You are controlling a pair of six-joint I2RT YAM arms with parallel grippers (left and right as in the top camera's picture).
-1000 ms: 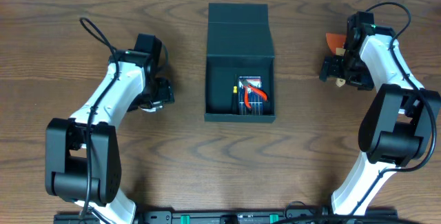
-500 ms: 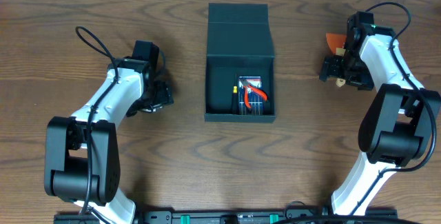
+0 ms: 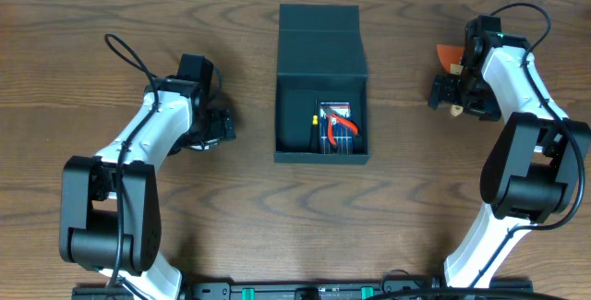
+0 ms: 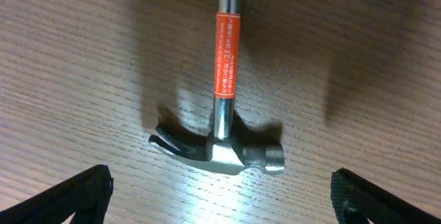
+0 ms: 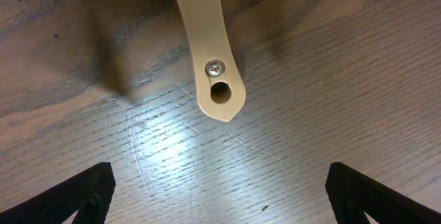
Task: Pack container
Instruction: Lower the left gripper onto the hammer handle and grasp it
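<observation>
The container [image 3: 321, 37], a dark box with its flap lid folded back, lies open at the table's middle. Red-handled pliers [image 3: 338, 126] rest inside it on a packet. My left gripper [image 3: 222, 126] hangs left of the box with its jaws wide apart. In the left wrist view, a small claw hammer [image 4: 219, 151] with an orange label on its steel shaft lies on the wood just ahead of that open gripper [image 4: 220, 203]. My right gripper [image 3: 443, 97] is right of the box. A beige tool handle [image 5: 210, 58] with a screw and a hole lies ahead of the open right gripper [image 5: 220, 200].
An orange piece [image 3: 450, 56] shows beside the right wrist near the table's far edge. Both arm bases stand at the near edge. The tabletop [image 3: 295, 217] is dark wood grain.
The left arm shifted slightly toward the near edge and its jaws spread wider. The right arm and the box have not moved.
</observation>
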